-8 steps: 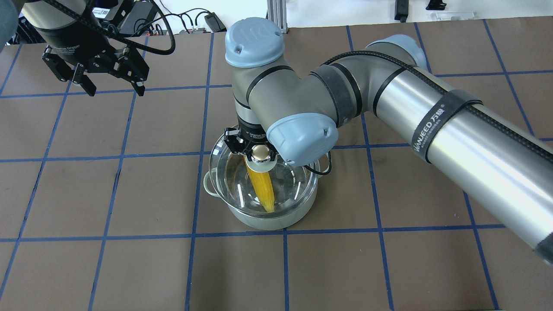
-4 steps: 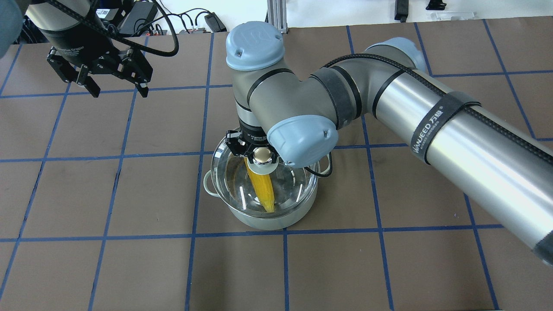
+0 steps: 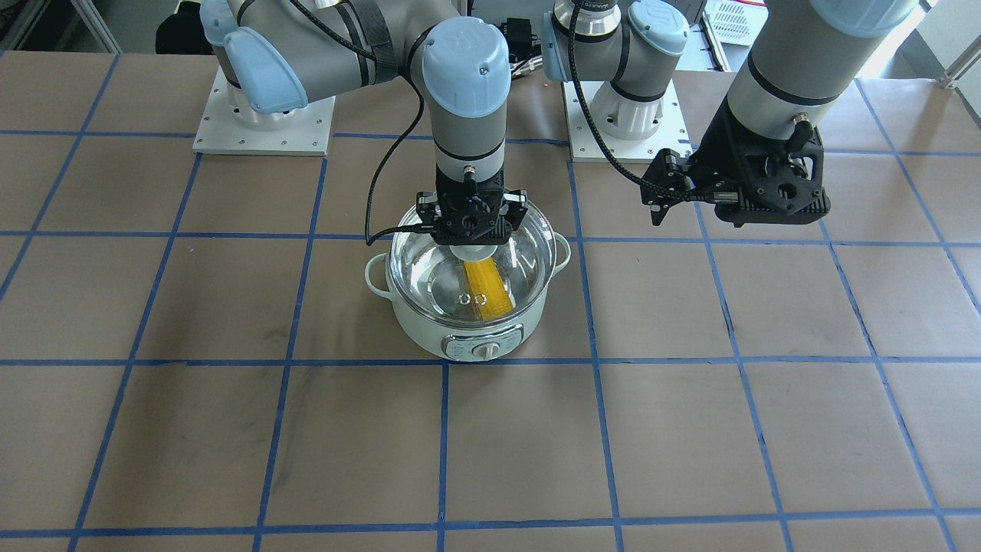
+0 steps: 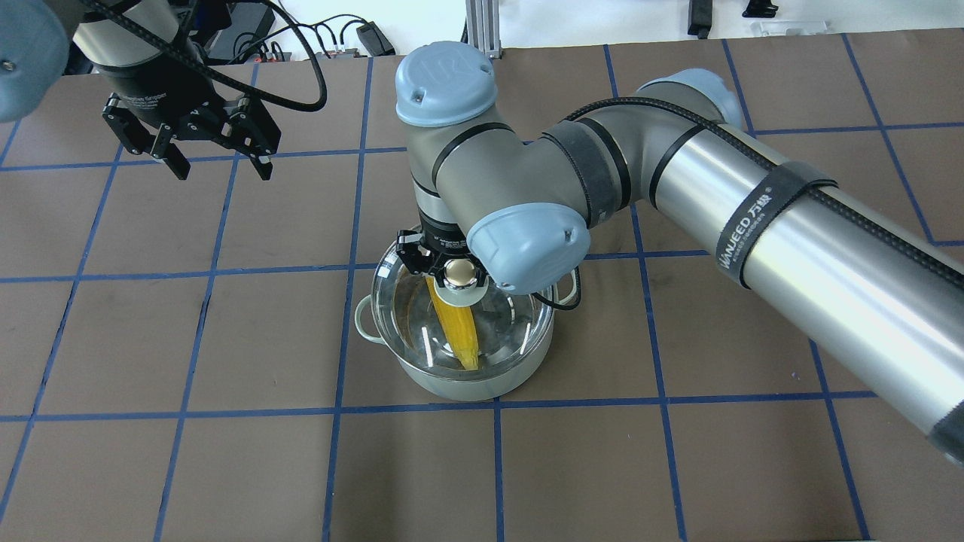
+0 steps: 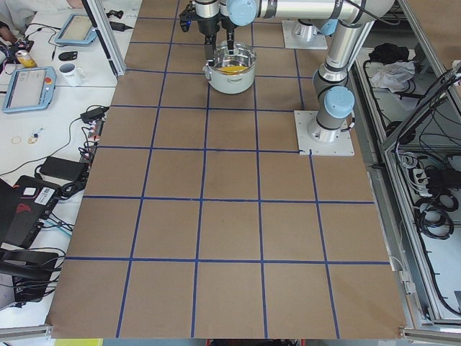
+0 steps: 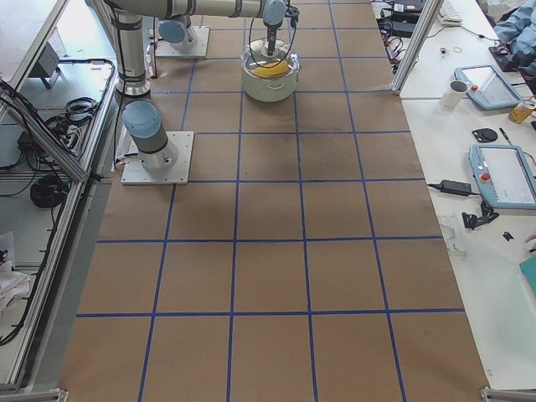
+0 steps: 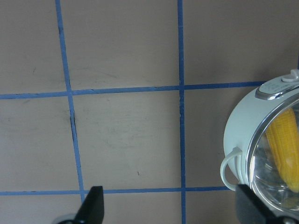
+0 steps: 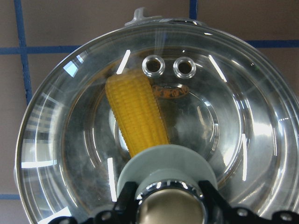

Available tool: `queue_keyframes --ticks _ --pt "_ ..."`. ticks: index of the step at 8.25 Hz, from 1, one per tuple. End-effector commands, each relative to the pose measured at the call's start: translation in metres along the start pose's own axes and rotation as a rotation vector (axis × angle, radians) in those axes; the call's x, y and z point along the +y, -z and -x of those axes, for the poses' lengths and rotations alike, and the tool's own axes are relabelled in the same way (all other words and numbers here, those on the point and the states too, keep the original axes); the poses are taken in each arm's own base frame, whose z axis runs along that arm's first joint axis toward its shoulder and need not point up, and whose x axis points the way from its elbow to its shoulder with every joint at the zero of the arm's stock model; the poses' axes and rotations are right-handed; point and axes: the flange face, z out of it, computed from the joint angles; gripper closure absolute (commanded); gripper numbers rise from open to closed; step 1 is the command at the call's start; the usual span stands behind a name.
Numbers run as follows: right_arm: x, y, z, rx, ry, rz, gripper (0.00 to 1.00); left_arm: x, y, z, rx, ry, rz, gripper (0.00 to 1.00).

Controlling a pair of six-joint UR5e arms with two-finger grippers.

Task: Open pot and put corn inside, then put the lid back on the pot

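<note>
The pale mint-white pot [image 3: 460,341] stands mid-table with its dial panel facing away from the robot. The yellow corn [image 3: 487,287] lies inside it, seen through the glass lid [image 3: 421,268] that rests on the pot's rim. My right gripper [image 3: 471,241] hangs straight down over the pot's centre, shut on the lid's gold knob [image 4: 461,272]. The right wrist view shows the black fingers [image 8: 126,200] against both sides of the knob, with the corn [image 8: 138,116] beneath the glass. My left gripper [image 4: 222,162] is open and empty, raised over the table at the far left of the pot.
The brown table cover [image 4: 226,467] has a grid of blue tape lines. The two arm bases [image 3: 264,123] stand on white plates at the robot's side. The right arm's long forearm [image 4: 791,241] stretches over the table's right half. Cables and gear [image 4: 248,30] lie past the far edge.
My left gripper has moved to the right, towards the pot, still open. The lid has shifted slightly over the pot in my right gripper.
</note>
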Motion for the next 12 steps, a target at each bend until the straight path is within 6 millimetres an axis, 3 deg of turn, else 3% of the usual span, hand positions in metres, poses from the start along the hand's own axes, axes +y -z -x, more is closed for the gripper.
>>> queue_keyframes --ticks 1,7,9,12 --pt "-0.0004 -0.0006 -0.0012 0.007 0.0 -0.002 1.0 -0.0003 -0.0008 -0.0007 -0.005 -0.001 -0.001 0.0" --pt "-0.0006 -0.0043 -0.0016 0.002 0.004 -0.016 1.0 -0.0004 -0.0014 -0.0011 -0.002 0.0 -0.001 0.0" --pt "-0.0028 -0.0039 -0.005 0.036 0.004 -0.038 0.79 -0.0036 -0.006 -0.0007 -0.004 0.102 0.008 0.0" --pt "-0.0028 -0.0044 -0.0054 0.04 0.004 -0.04 0.47 -0.0032 -0.0077 -0.0008 -0.004 0.101 0.012 0.0"
